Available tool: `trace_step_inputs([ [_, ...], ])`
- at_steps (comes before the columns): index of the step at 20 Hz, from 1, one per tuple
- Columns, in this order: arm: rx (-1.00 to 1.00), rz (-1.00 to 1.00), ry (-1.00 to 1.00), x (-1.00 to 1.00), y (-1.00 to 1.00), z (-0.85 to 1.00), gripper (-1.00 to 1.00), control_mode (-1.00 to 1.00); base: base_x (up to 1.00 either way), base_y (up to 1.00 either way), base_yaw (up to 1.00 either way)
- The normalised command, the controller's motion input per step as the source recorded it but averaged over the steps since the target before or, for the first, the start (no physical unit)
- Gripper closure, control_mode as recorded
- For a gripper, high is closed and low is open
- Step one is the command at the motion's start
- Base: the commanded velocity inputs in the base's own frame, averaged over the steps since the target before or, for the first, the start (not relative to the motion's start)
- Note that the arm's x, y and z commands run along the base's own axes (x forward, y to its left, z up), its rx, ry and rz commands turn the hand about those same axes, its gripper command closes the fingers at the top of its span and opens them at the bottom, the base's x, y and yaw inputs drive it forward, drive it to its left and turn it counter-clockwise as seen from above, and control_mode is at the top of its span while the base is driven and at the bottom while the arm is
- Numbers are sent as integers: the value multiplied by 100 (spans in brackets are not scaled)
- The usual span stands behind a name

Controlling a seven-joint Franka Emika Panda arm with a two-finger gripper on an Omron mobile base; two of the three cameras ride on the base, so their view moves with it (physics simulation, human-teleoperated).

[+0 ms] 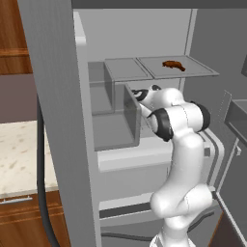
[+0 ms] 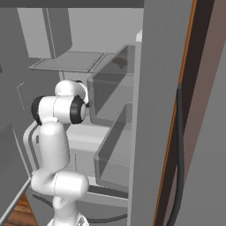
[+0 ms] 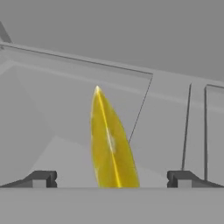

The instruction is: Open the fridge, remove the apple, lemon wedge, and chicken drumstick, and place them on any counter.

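Here the white arm (image 1: 181, 159) rises from the base, folds at its dark elbow and reaches forward into the open fridge (image 1: 58, 96), its wrist buried among the clear bins so the pincer itself is hidden in both base views. In the hand view the pincer (image 3: 112, 178) stands wide open with the lemon wedge (image 3: 110, 142) upright between its tips, touching neither. Farther back, the chicken drumstick (image 1: 173, 65) lies on the upper glass shelf (image 1: 193, 70); the worktop (image 1: 17, 157) is cut off at left.
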Motion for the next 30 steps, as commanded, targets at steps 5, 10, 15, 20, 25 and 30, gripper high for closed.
trace_step_inputs([
  [5, 0, 2, 0, 43, 0, -16, -100, -100, 0, 0, 0],
  [10, 0, 3, 0, 9, 8, -39, -100, -100, 0, 0, 0],
  [15, 0, 4, 0, 18, 31, -39, -100, -100, 0, 0, 0],
  [20, 0, 4, 0, 14, 40, -51, 100, -100, 0, 0, 0],
  [25, 0, 5, 0, 12, 28, -53, 100, -100, 0, 0, 0],
  [30, 0, 2, 0, 7, 7, -39, 100, -100, 0, 0, 0],
])
